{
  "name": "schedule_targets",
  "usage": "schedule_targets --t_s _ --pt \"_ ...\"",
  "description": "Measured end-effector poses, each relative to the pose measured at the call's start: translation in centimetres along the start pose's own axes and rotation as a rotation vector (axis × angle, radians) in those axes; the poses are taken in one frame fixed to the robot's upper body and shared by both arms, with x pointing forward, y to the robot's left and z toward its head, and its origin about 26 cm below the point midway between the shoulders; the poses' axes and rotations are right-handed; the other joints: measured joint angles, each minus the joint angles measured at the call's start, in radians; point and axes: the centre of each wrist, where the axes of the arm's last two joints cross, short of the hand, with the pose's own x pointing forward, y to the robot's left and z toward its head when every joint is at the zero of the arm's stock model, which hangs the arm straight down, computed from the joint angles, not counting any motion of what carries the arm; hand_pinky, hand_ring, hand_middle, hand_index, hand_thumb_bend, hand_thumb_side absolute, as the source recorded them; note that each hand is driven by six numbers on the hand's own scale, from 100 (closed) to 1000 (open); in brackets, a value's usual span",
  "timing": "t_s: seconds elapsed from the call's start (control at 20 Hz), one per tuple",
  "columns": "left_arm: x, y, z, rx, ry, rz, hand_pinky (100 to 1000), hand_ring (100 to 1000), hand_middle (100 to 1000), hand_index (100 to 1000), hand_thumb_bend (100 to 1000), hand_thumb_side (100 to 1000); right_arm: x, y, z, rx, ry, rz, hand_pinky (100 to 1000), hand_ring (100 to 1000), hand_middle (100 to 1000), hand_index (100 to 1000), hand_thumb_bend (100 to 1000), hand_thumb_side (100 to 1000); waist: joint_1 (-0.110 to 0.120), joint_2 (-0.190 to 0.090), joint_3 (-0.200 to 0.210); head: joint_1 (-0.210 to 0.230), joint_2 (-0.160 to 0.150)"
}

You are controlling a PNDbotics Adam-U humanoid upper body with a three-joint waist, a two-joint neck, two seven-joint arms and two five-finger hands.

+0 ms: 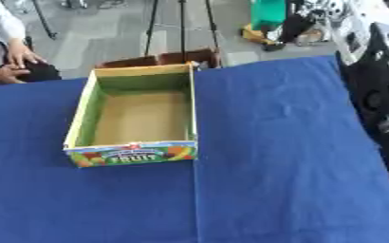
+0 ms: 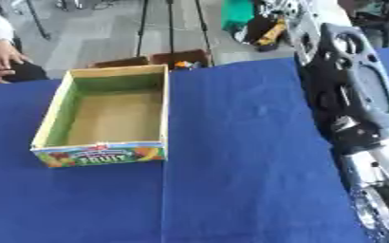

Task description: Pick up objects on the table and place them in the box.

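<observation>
Box (image 1: pixel 131 154) open-topped and empty on the blue tabletop (image 1: pixel 273 190), set centre-left for easy drops. No objects visible to pick. Right arm (image 2: pixel 356 109) along the right edge; fingers' state cannot be told.

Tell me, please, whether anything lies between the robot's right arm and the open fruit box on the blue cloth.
Nothing visible does. The right arm runs along the view's right edge, and only bare blue cloth separates it from the box, which is open-topped and looks empty. No object to pick up shows on the cloth, and only the right hand is visible.
</observation>
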Motion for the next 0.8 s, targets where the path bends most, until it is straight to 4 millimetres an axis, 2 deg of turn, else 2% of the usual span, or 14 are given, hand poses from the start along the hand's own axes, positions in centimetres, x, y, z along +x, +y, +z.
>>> schedule_targets --t_s 0.45,0.8 --pt "0.1 -0.4 -0.1 -0.002 -0.007 0.016 747 905 903 985 100 1000 7.2 1.9 -2.4 -0.028 -0.129 -0.079 485 500 422 561 100 149 -0.012 -0.002 0.023 0.014 0.005" --pt "0.1 -0.6 -0.2 0.003 -0.01 0.028 746 904 903 984 100 1000 10.8 4.6 -3.4 -0.012 -0.135 -0.103 488 495 411 555 100 142 -0.018 -0.002 0.04 0.014 0.003"
